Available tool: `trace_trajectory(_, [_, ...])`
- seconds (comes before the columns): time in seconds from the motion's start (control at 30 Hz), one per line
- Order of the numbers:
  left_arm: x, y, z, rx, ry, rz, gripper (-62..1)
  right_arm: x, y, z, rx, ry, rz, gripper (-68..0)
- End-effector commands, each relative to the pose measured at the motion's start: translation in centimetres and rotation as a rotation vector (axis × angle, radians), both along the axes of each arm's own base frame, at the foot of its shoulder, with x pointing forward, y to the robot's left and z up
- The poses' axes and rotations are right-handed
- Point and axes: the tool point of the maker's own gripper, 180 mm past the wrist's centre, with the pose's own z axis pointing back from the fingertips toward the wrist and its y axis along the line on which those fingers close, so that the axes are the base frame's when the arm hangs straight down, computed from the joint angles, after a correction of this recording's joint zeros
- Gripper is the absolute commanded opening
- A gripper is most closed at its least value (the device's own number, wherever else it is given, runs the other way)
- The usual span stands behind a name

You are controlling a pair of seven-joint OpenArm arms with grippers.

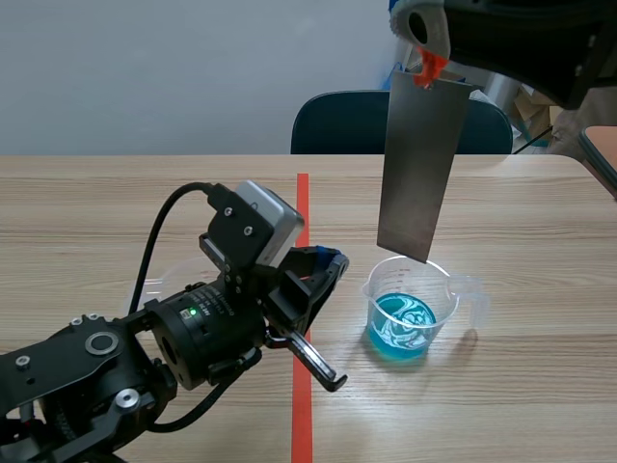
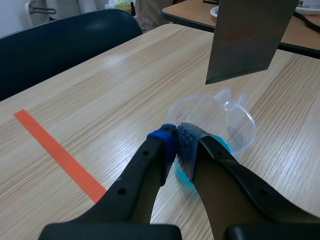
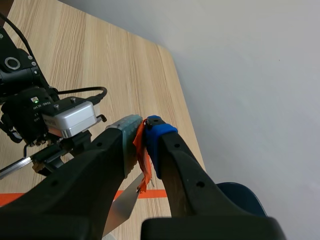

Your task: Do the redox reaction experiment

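A grey metal sheet (image 1: 421, 169) hangs upright from an orange tab (image 1: 427, 66), and my right gripper (image 1: 424, 60) is shut on that tab high over the table. The sheet's lower edge hovers just above a clear beaker (image 1: 413, 313) holding blue liquid (image 1: 403, 326). In the right wrist view the tab (image 3: 141, 145) is pinched between the pads, with the sheet (image 3: 122, 206) below. My left gripper (image 1: 326, 265) is moving low, left of the beaker, shut on nothing. In the left wrist view its tips (image 2: 176, 145) meet just before the beaker (image 2: 235, 117), and the sheet (image 2: 247, 37) hangs beyond.
A second clear beaker (image 1: 166, 280) sits partly hidden behind the left arm. A dark blue chair (image 1: 342, 121) stands at the table's far edge. An orange-red tape line (image 1: 303, 207) runs down the table's middle. Another table (image 2: 200, 10) lies beyond.
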Motion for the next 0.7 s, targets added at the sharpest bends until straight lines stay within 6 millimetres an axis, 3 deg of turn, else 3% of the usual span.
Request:
trace_trajectory(0.0, [0.0,0.7,0.9,-0.023,-0.022,0.011,-57.3,-0.3,0.2,0.8,0.009,-0.019,0.018,-66.9])
trace_trajectory(0.2, [-1.2,2.3,1.3,-0.023,-0.018,0.022,-57.3,-0.3,0.2,0.8,0.009,-0.019,0.018,-66.9])
trace_trajectory(0.67, [-6.3,7.4,2.3,-0.011,0.001,0.045,-57.3,-0.3,0.2,0.8,0.009,-0.019,0.018,-66.9])
